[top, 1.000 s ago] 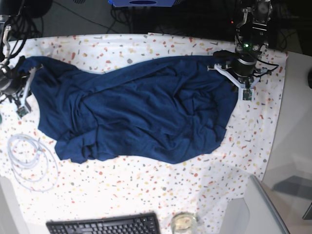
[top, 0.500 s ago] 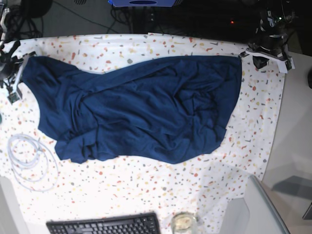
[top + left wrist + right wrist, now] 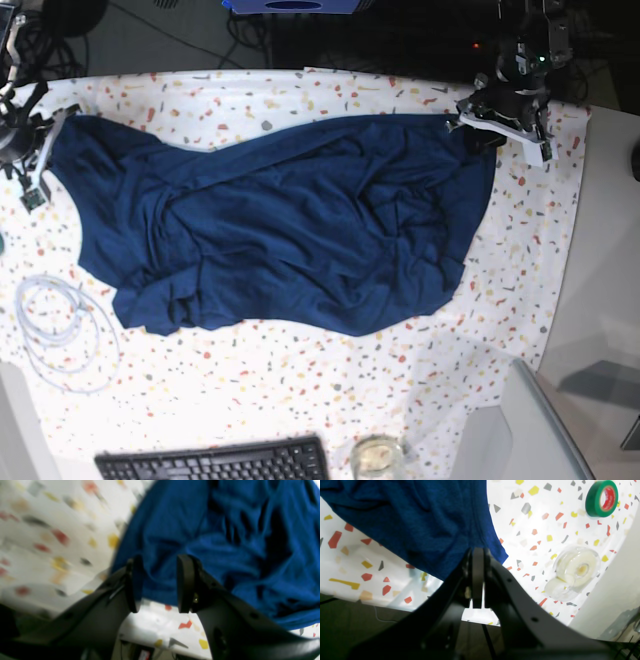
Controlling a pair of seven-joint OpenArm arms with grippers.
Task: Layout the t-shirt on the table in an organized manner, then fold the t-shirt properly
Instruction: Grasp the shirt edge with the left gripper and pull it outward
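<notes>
Shirt's out on the table but still a crumpled mess

The t-shirt [image 3: 280, 220] lies bunched mid-table [image 3: 300, 390]. The right gripper [image 3: 477, 580] hovers shut and empty above its corner; the left gripper [image 3: 160, 582] hangs parted over the opposite edge, apparently empty (blurry). Pulling one-sided could drag the shirt toward the tape rolls [image 3: 572, 572]. No containers I can see.

Deep navy t-shirt [image 3: 290, 225] on a white table [image 3: 300, 385] speckled red, yellow and grey. Right of the black right gripper [image 3: 477, 580]: green tape roll [image 3: 601, 498], clear tape roll [image 3: 575, 571].
</notes>
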